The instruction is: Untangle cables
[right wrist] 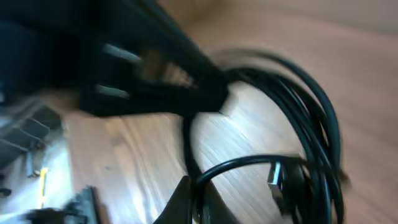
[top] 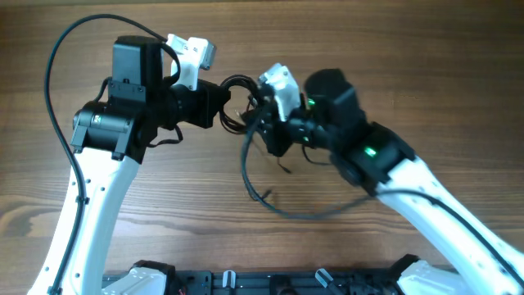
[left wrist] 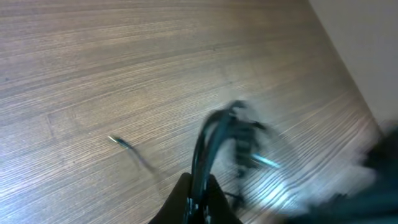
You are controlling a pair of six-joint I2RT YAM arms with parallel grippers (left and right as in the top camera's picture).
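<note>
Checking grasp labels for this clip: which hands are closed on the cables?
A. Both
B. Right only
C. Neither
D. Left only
A: in their own wrist views, the left hand and the right hand each pinch a strand of the cables between shut fingers.

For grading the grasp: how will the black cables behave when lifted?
Probably floppy: the cables trail in a loose curve onto the table. Likely light, being thin cords. Loops overlap between the left gripper and right gripper, so they may snag rather than slide free.
</note>
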